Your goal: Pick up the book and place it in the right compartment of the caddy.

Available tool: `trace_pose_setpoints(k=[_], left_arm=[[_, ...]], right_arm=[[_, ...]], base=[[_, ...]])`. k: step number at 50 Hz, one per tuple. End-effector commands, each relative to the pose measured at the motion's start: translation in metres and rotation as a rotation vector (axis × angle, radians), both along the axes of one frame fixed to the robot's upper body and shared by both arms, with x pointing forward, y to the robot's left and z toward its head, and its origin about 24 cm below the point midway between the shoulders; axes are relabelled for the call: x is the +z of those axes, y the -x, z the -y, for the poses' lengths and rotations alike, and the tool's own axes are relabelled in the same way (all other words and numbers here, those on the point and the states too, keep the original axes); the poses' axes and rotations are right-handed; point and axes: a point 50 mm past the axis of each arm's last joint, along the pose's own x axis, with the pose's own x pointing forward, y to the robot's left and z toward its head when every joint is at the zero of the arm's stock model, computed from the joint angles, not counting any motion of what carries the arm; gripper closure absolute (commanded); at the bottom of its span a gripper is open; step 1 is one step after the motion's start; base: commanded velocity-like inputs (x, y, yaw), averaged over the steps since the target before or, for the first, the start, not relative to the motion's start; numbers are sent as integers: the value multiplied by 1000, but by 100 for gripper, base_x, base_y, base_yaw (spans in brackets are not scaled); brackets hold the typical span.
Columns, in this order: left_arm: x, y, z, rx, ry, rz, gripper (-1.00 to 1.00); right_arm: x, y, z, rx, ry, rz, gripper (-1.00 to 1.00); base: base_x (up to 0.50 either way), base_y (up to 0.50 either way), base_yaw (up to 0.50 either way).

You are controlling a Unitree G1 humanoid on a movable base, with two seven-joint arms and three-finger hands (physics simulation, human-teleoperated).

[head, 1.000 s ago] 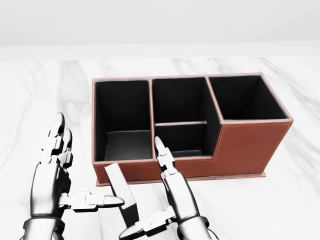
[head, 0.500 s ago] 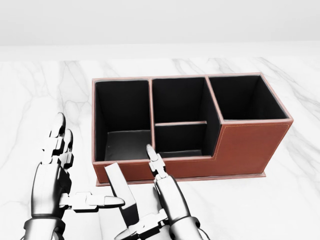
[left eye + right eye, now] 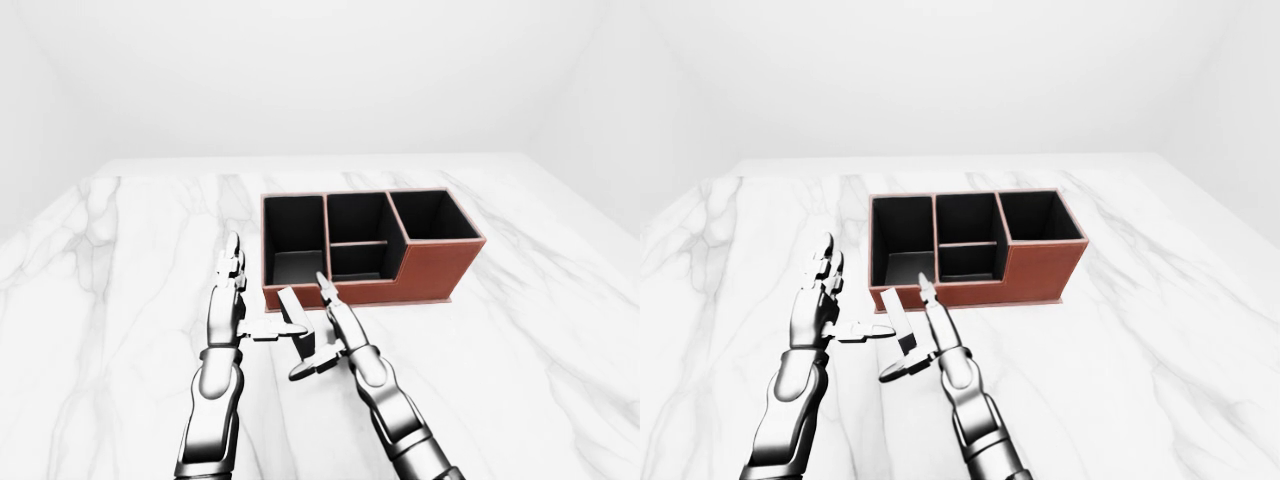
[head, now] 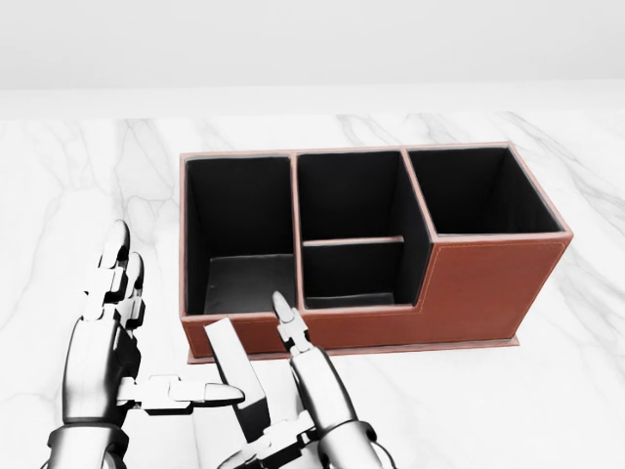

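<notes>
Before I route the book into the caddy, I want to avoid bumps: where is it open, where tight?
Open marble lies right of the caddy and left of the left hand. All compartments look empty, including the right compartment. It is tight between both hands, where the book stands against the caddy's near wall by the right hand.

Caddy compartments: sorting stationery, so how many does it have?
4 in the caddy: a long one at head view's left, two small middle ones stacked top and bottom, a taller one at right.
</notes>
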Motion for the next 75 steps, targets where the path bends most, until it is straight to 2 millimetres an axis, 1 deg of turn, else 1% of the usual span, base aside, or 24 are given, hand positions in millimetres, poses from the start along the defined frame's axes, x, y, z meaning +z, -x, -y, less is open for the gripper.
trace_pose_setpoints(k=[1, 15, 28, 30, 34, 45, 46, 47, 48, 50, 52, 55, 57, 60, 61, 63, 64, 65, 66, 68, 70, 72, 74, 75], left_arm=[[0, 0, 0, 0, 0, 0, -100], [0, -1, 0, -1, -1, -1, -100], [-1, 0, 1, -4, -1, -4, -100], [-2, 0, 1, -4, -2, -8, -100], [-1, 0, 0, -4, -2, -6, -100], [-2, 0, 0, -4, -2, -9, -100], [-2, -1, 0, -4, -2, -10, -100], [-2, -1, 0, -4, -2, -11, -100], [-3, -1, 0, -4, -2, -12, -100], [-2, -1, 0, -4, -2, -10, -100], [-1, 0, 1, -5, -2, -4, -100], [0, 0, 1, -4, -2, -2, -100], [-1, 0, 0, -4, -2, -4, -100], [-1, 0, 0, -3, -2, -4, -100], [-2, 0, 0, -2, -1, -7, -100], [-1, 0, 0, -1, 0, -5, -100], [-1, 0, 0, -1, 0, -5, -100], [-1, 0, 0, -1, 0, -6, -100], [-2, 0, 0, -1, 1, -7, -100], [-2, -1, 0, -1, 1, -9, -100], [-2, -1, 0, -1, 2, -8, -100], [-1, 0, 0, -1, 2, -3, -100], [-2, 0, 0, 0, 2, -7, -100], [-2, 0, 0, 0, 2, -8, -100]], right_arm=[[-6, -3, -2, 8, 6, -31, -100], [-16, -7, -5, 14, 19, -80, -100], [-18, -9, -9, 19, 19, -101, -100], [-30, -9, -9, 20, 23, -112, -100], [-23, -10, -9, 25, 25, -122, -100], [-23, -10, -9, 26, 20, -127, -100], [-23, -10, -9, 26, 19, -126, -93], [-22, -10, -9, 26, 17, -124, -38], [-26, -9, -9, 24, 17, -130, 100], [-30, -9, -9, 22, 15, -130, 100], [-22, -10, -8, 20, 11, -125, 100], [-21, -10, -8, 17, 7, -122, 100], [-29, -10, -7, 11, 6, -126, 100], [-20, -12, -4, -10, -13, -118, 100], [-5, -16, -2, -28, -52, -64, 100], [3, -19, 0, -36, -76, -32, 100], [-1, -20, 3, -56, -82, -53, 100], [4, -21, 4, -61, -91, -34, 100], [16, -25, 7, -74, -108, 14, 100], [16, -26, 9, -90, -113, 14, 100], [58, -34, 14, -103, -178, 179, 100], [59, -37, 17, -119, -194, 177, 100], [91, -41, 22, -130, -244, 298, 100], [92, -41, 23, -131, -246, 301, 100]], base=[[0, 0, 0], [0, 0, 0], [0, 0, 0], [0, 0, 0], [0, 0, 0], [0, 0, 0], [0, 0, 0], [0, 0, 0], [0, 0, 0], [0, 0, 0], [0, 0, 0], [0, 0, 0], [0, 0, 0], [0, 0, 0], [0, 0, 0], [0, 0, 0], [0, 0, 0], [0, 0, 0], [0, 0, 0], [0, 0, 0], [0, 0, 0], [0, 0, 0], [0, 0, 0], [0, 0, 0]])
